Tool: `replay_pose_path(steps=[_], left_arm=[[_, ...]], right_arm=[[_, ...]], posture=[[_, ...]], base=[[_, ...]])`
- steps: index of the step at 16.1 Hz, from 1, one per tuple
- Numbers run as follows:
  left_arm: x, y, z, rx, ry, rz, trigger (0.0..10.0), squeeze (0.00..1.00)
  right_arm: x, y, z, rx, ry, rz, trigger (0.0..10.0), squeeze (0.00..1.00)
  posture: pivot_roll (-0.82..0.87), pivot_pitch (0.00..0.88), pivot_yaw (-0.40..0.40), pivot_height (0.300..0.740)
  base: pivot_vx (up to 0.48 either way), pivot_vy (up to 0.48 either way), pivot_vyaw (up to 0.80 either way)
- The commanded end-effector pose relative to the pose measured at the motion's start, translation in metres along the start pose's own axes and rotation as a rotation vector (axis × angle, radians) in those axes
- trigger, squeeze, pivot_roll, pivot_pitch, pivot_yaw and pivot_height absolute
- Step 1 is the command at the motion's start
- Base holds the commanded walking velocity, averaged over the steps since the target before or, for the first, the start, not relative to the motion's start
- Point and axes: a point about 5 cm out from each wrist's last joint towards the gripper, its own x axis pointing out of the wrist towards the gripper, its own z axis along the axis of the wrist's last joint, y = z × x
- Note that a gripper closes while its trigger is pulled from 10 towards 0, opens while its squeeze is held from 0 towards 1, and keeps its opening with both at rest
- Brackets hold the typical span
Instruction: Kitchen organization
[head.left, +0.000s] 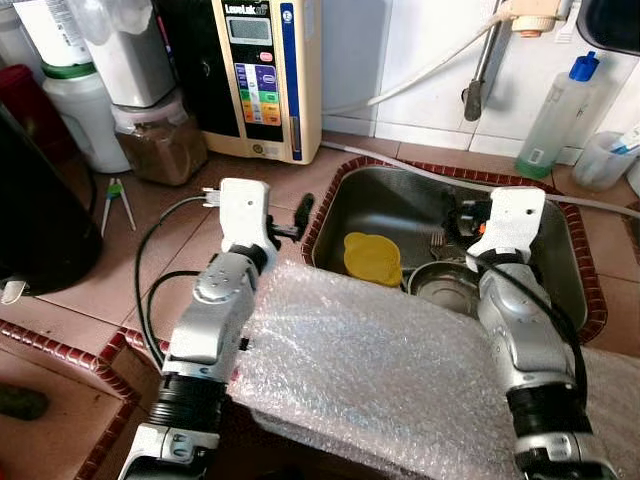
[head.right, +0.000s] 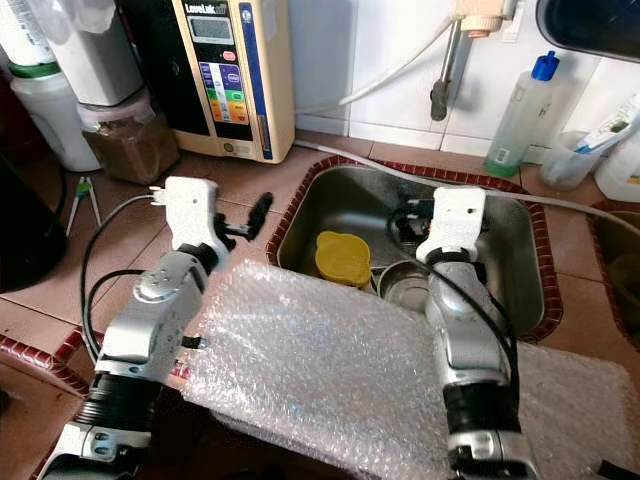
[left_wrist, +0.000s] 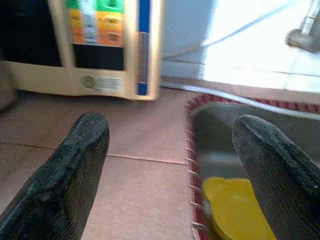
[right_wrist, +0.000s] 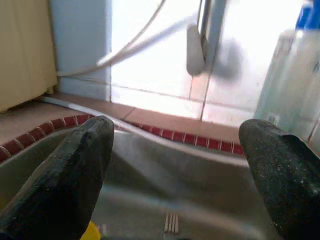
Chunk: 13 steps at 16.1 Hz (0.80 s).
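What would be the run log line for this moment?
left gripper: open, over counter by sink | right gripper: open, over sink | yellow lid: in sink

Two head cameras, set side by side, look forward and steeply down from above the robot's own arms onto a tiled surface (head.left: 250, 190) and a steel sink (head.left: 400, 200); both show nearly the same scene, slightly shifted sideways. The left wrist camera sits low and close, looking along the left pincer (left_wrist: 170, 165) toward the sink's left rim and the far wall. The right wrist camera looks from just over the sink, past the right pincer (right_wrist: 175, 170), toward the same wall. All four views share the sink.
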Motion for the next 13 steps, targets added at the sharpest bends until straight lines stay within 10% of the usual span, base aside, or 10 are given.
replay_pose_path(steps=[1, 3, 4, 5, 6, 13], left_arm=[[0.000, 0.007, 0.012, 0.009, -0.049, 0.048, 10.0, 0.00], [-0.001, 0.010, 0.015, 0.014, -0.056, 0.056, 10.0, 0.00], [-0.006, 0.018, 0.020, 0.080, -0.096, 0.098, 10.0, 0.00], [-0.010, 0.024, 0.022, 0.118, -0.114, 0.127, 10.0, 0.00], [-0.016, 0.030, 0.020, 0.121, -0.106, 0.138, 10.0, 0.00], [-0.045, 0.041, 0.002, 0.141, -0.025, 0.152, 10.0, 0.00]], right_arm=[[0.000, -0.002, 0.018, -0.027, -0.083, 0.002, 10.0, 1.00], [0.000, -0.006, 0.025, -0.028, -0.108, -0.010, 10.0, 0.92], [-0.002, -0.010, 0.031, -0.021, -0.127, -0.020, 10.0, 0.70], [-0.004, -0.015, 0.035, -0.016, -0.134, -0.023, 10.0, 0.19], [-0.007, -0.021, 0.038, -0.004, -0.130, -0.033, 10.0, 0.04], [-0.033, -0.027, 0.038, 0.056, -0.085, 0.015, 10.0, 0.00]], posture=[[-0.11, 0.056, 0.048, 0.740], [-0.11, 0.057, 0.047, 0.740], [-0.10, 0.063, 0.043, 0.740], [-0.11, 0.062, 0.040, 0.740], [-0.11, 0.066, 0.041, 0.740], [-0.12, 0.059, 0.050, 0.740]], base=[[0.000, 0.000, 0.00], [0.000, 0.000, 0.00], [0.000, 0.000, 0.00], [0.000, 0.000, 0.00], [0.000, 0.000, 0.00], [0.000, 0.000, 0.00]])
